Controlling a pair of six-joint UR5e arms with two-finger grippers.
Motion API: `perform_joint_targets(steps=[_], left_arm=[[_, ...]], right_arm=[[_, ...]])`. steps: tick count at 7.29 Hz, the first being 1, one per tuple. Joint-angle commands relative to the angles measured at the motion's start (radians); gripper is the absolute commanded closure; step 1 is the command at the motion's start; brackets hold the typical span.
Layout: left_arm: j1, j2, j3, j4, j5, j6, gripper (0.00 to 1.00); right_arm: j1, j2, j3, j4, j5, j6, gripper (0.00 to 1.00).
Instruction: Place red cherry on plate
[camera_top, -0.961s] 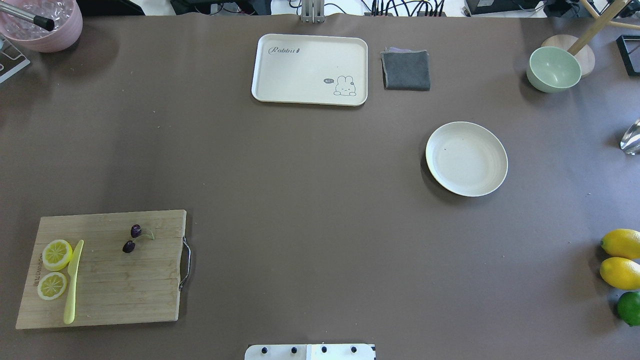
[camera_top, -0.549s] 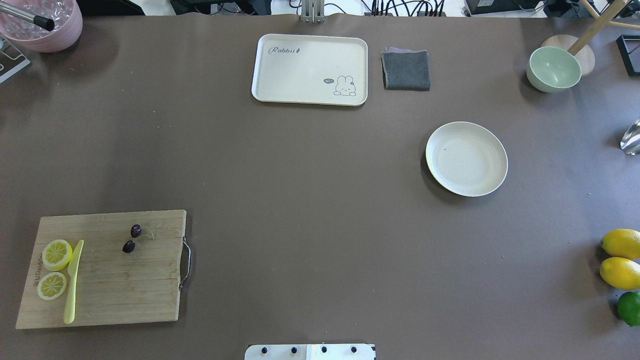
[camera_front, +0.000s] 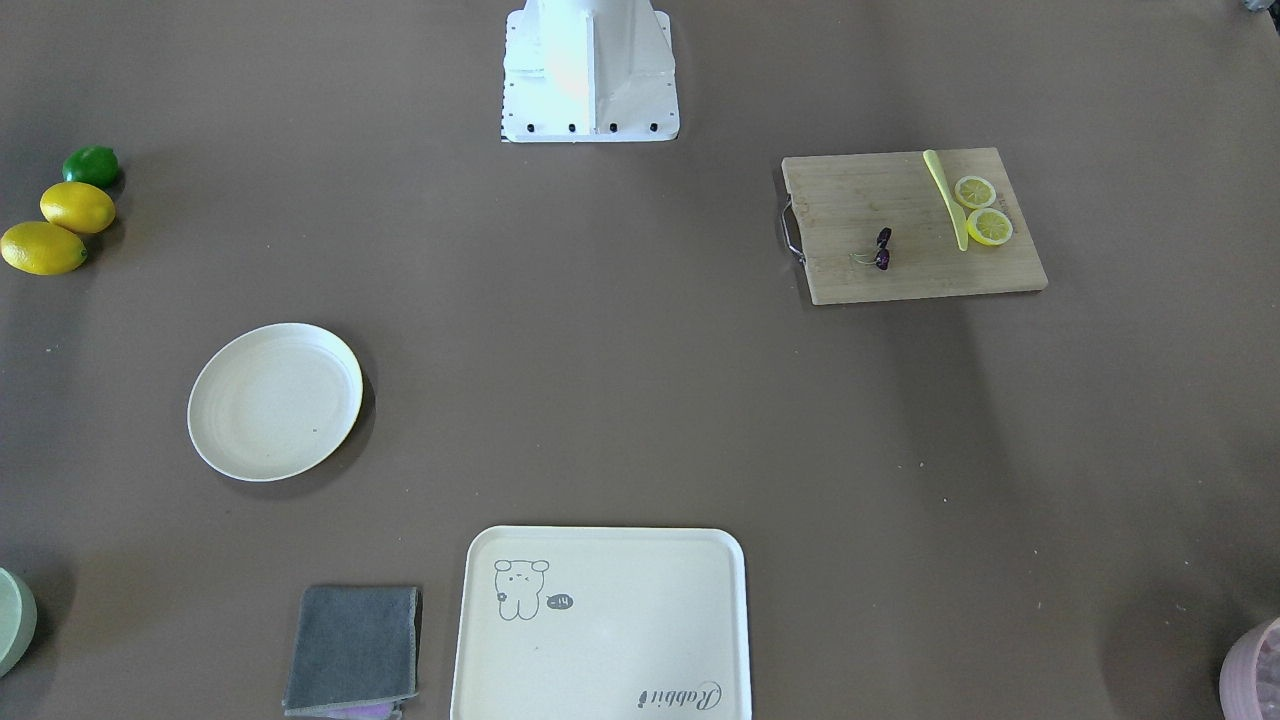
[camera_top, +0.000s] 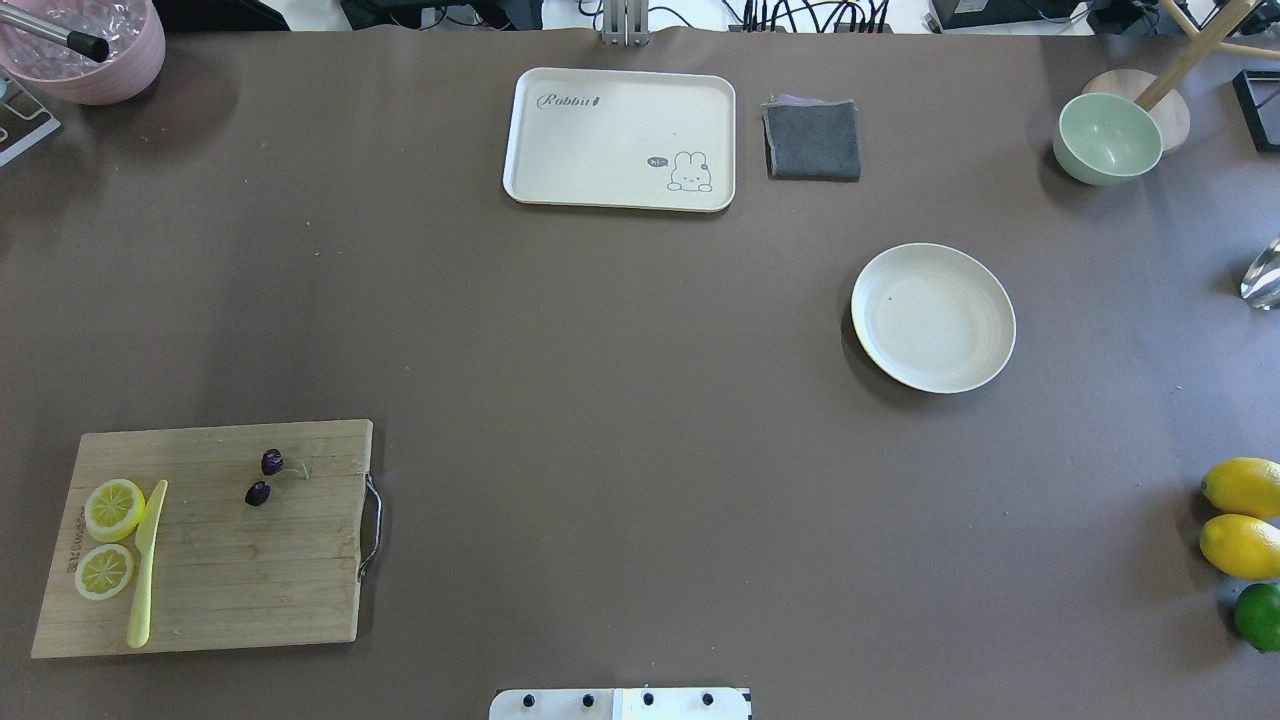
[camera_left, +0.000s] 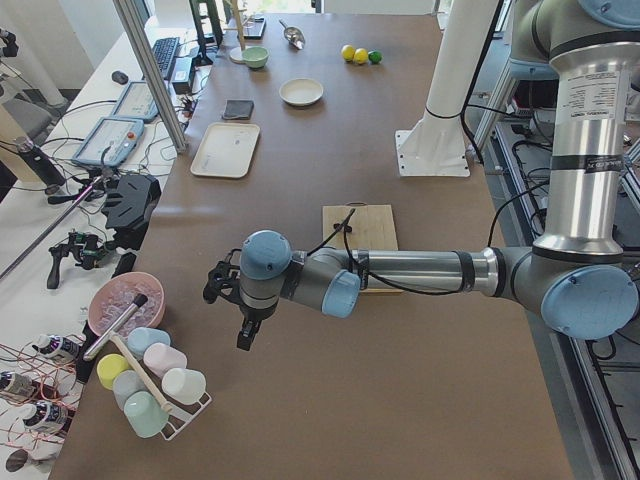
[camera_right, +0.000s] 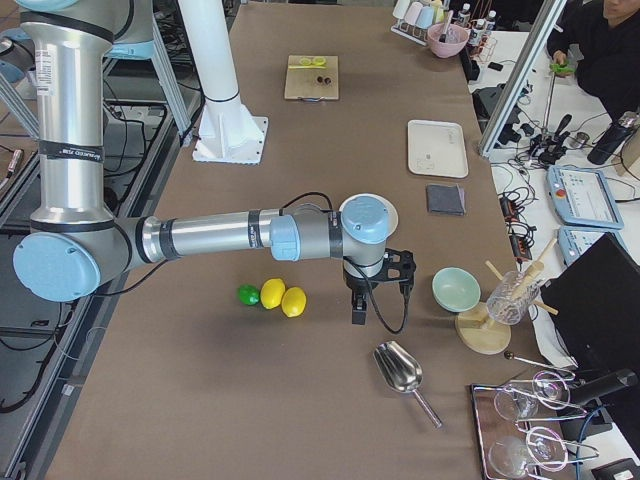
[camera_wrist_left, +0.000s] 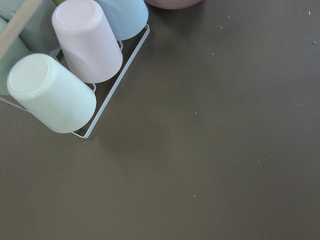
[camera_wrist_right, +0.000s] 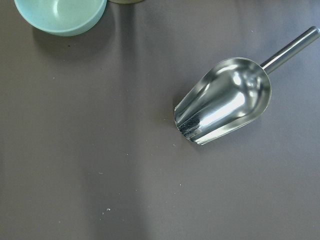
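Side views. You see the left arm (camera_left: 420, 270) with its upper link upright and its forearm stretched level from the elbow. At the wrist the left gripper (camera_left: 244, 338) turns to point straight down. The right arm (camera_right: 210, 235) takes the matching pose: upper link upright, forearm level, and the right gripper (camera_right: 357, 310) hanging downward from the wrist. From these angles you can tell that each pair of jaws stands apart.
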Motion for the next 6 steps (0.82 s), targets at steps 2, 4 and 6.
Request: perform_joint_targets(steps=[2, 4, 6], left_arm=[[0.0, 0.014, -0.008, -0.003, -0.001, 0.002, 0.02], [0.0, 0.018, -0.017, -0.006, -0.001, 0.009, 0.02], [0.002, 0.014, -0.028, -0.006, -0.001, 0.005, 0.02]], right_arm=[[-0.004, 0.003, 0.003, 0.0, 0.002, -0.002, 0.0], [-0.022, 0.012, 0.013, 0.0, 0.001, 0.003, 0.0], [-0.086, 0.047, 0.011, 0.067, -0.002, 0.069, 0.0]])
